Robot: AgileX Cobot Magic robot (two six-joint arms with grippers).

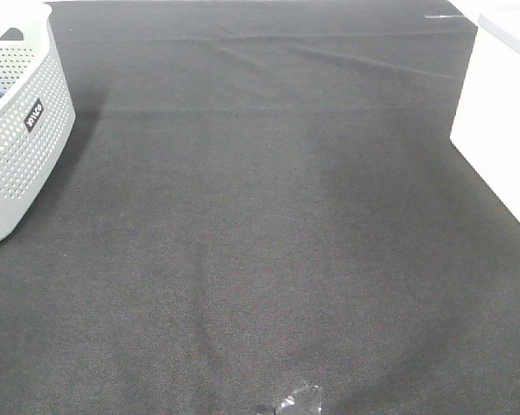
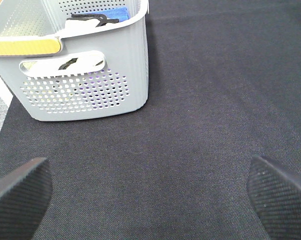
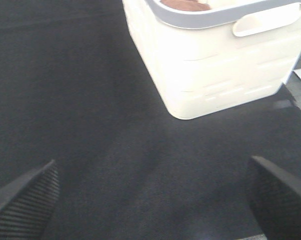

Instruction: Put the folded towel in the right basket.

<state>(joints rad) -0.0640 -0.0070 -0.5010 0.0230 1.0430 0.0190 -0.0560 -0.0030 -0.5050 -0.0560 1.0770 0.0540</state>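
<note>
Overhead view: a worktop (image 1: 269, 225) covered in dark woven cloth with faint creases; at upper left a grey perforated plastic basket (image 1: 22, 130) bearing a small black label; at the right edge a pale smooth-walled basket (image 1: 502, 112), largely washed out. A small crumpled clear scrap (image 1: 296, 402) lies at the bottom centre. Neither arm appears here. Left wrist view: the left gripper (image 2: 150, 197) spread wide and empty, its ribbed black pads (image 2: 20, 192) apart over bare cloth; the grey basket holds black and blue items and has a yellow rim strip. Right wrist view: the right gripper (image 3: 153, 197) likewise wide and empty; the cream basket, grey-rimmed with a slot handle, contains a reddish-brown folded towel (image 3: 186, 4), only partly visible.
</note>
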